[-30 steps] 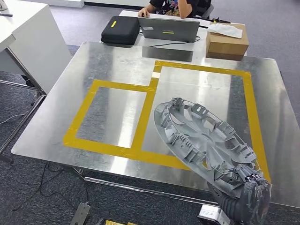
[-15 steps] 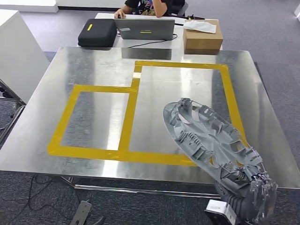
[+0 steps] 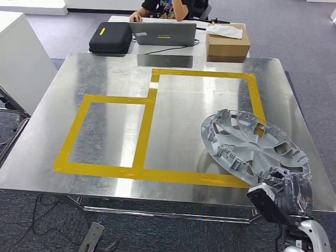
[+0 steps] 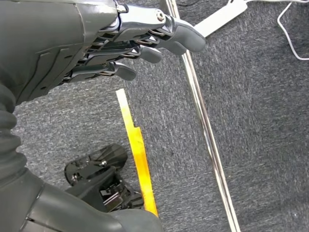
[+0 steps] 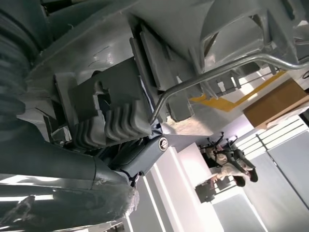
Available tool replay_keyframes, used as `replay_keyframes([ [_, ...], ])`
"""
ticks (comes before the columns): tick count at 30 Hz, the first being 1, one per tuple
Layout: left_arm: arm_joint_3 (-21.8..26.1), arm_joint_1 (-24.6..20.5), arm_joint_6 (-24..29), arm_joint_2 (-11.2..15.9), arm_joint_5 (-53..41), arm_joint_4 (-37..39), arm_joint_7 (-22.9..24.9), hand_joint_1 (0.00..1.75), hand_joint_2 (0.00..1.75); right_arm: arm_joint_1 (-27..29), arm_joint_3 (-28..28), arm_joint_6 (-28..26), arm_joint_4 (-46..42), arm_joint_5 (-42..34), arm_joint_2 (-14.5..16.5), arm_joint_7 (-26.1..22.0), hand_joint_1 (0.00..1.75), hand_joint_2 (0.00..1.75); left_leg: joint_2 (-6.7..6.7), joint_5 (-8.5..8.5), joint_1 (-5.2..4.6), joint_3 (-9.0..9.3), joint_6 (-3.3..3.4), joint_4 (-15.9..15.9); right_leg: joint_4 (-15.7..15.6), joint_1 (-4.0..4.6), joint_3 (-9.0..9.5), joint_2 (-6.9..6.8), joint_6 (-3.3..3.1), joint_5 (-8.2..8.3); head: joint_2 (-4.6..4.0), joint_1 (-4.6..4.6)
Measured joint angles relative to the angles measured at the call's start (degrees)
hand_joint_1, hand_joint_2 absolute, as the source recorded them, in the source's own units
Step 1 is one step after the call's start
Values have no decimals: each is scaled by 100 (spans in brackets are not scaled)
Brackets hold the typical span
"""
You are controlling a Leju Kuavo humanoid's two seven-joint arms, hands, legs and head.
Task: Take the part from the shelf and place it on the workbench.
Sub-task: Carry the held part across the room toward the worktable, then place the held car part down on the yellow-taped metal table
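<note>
The part is a round grey plastic wheel cover (image 3: 253,144) with ribs and clips on its upturned inner side. It lies low over the right front of the metal workbench (image 3: 118,73), across the near right corner of the larger yellow-taped square. My right hand (image 3: 291,191) grips its near rim at the table's front right edge. In the right wrist view the thumb (image 5: 113,125) presses against the cover's ribs (image 5: 175,58), beside a metal wire ring. My left hand (image 4: 120,48) hangs over the carpet, fingers slightly curled and close together, holding nothing.
Yellow tape (image 3: 144,126) marks a small and a large square on the workbench. Behind it a desk holds a laptop (image 3: 164,34), a black case (image 3: 108,37) and a cardboard box (image 3: 227,44), with a person seated there. A white cabinet (image 3: 21,63) stands at left.
The wheel cover has shifted right toward the table's front right corner. The camera view also shifted a second ago.
</note>
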Motion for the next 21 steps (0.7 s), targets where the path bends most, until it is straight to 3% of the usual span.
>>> replay_keyframes([
  [11, -57, -68, -21, -4, -113, 0, 69, 0, 175, -808, -416, 626, 852, 337, -451, -115, 175, 175, 0, -4, -39, -12, 9, 16, -7, -40, 0, 5, 35, 23, 0, 0],
  [21, -241, -172, -42, -23, -208, 0, 162, 0, 175, -1964, -44, 859, 2255, 1243, -861, -185, 175, 175, -2, 10, -52, -20, 31, 20, -7, -52, -7, 1, 50, 36, 0, -1],
])
